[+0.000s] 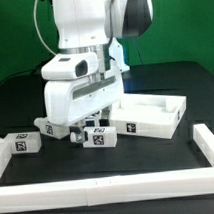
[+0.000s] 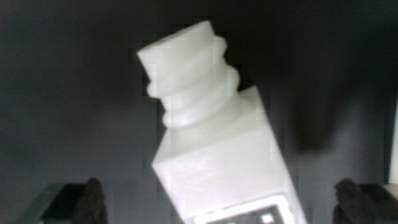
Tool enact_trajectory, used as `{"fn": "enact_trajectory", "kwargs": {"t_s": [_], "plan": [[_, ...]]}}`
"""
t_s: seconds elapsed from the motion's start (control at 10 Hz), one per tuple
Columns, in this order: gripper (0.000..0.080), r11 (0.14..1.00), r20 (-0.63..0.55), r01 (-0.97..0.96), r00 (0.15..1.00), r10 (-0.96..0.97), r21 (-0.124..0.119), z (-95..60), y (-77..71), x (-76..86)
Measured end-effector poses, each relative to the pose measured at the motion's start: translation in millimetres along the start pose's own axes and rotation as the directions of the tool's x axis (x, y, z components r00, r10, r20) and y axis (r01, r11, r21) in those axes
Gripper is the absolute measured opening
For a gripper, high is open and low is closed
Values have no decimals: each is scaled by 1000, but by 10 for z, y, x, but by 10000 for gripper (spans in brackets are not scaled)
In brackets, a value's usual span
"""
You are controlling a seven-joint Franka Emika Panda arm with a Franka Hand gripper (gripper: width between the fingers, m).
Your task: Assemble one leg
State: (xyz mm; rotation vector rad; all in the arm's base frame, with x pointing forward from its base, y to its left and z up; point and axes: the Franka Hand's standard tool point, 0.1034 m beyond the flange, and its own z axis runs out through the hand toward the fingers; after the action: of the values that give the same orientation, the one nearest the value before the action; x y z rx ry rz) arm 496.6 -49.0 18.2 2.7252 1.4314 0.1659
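Your two-finger gripper [image 2: 222, 200] stands open, with the small white plastic screw-ended leg [image 2: 210, 120] lying slanted on the black table [image 1: 147, 159] between its dark fingers [image 2: 79, 202]; if you close now, they may catch it askew and twist it loose.

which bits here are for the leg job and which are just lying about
Job: the leg under the gripper, the tabletop.
Lying about: spare leg at the exterior view's left, white rail along the table edge.
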Motion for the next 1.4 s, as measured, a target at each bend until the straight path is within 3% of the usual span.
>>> {"fn": "enact_trajectory", "kwargs": {"t_s": [0.3, 0.6, 0.9, 1.2, 1.3, 1.4], "plan": [[649, 1000, 3, -11, 1000, 11, 1, 25, 36, -63], [285, 1000, 3, -12, 1000, 12, 0, 22, 41, -65], [285, 999, 5, 37, 999, -37, -4, 20, 106, -107], [285, 995, 10, 84, 996, -84, -47, 42, 662, -417], [285, 993, 12, 100, 995, -99, -59, 45, 784, -511], [285, 993, 15, 99, 995, -99, -56, 48, 865, -556]]}}
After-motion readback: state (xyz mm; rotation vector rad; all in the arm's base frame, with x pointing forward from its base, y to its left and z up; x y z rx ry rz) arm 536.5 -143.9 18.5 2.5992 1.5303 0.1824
